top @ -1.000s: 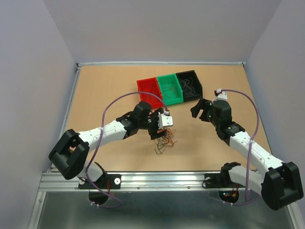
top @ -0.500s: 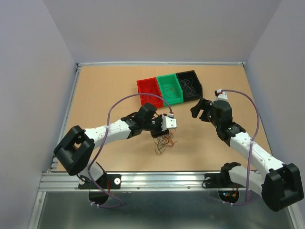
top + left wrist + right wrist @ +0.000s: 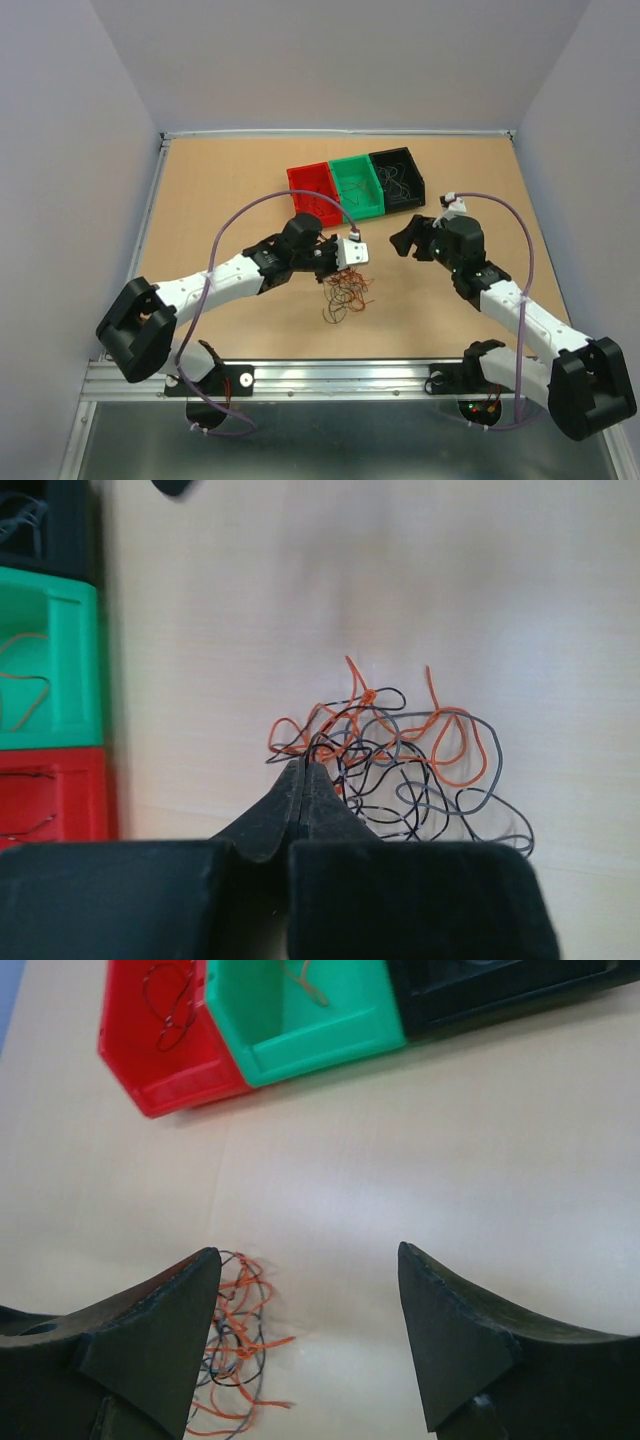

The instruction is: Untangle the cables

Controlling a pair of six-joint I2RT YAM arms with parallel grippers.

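A tabletop scene with two robot arms and a small tangle of wires (image 3: 400, 770), hair-thin curls of orange, black and grey, lying on the bare wooden table (image 3: 220, 200) in front of three bins. The main risk here was that lifting would bring the whole knot up as one clump rather than freeing a single strand, because the loops were threaded through one another and nothing held the rest down. A strand this fine could also slide out of the closed tips unnoticed, or a sharp pull could cinch the knot tighter. The right arm might have brushed the heap and scattered it if it came in low. The left gripper (image 3: 303, 770) was clenched, its two black fingertips pressed together with no gap, right at the near left edge of the tangle. Dark and orange strands ran up to the tips and one or two seemed to be pinched there, though the wrist view could not confirm this. Most of the tangle spread beyond and to the right of those tips. The right gripper (image 3: 306, 1250) was released, jaws standing wide with only table between them, and the tangle showed near its left fingertip, apart from it. The red bin (image 3: 175, 1090), green bin (image 3: 320, 1045) and black bin (image 3: 500, 1000) sat well beyond, each already holding a few wires
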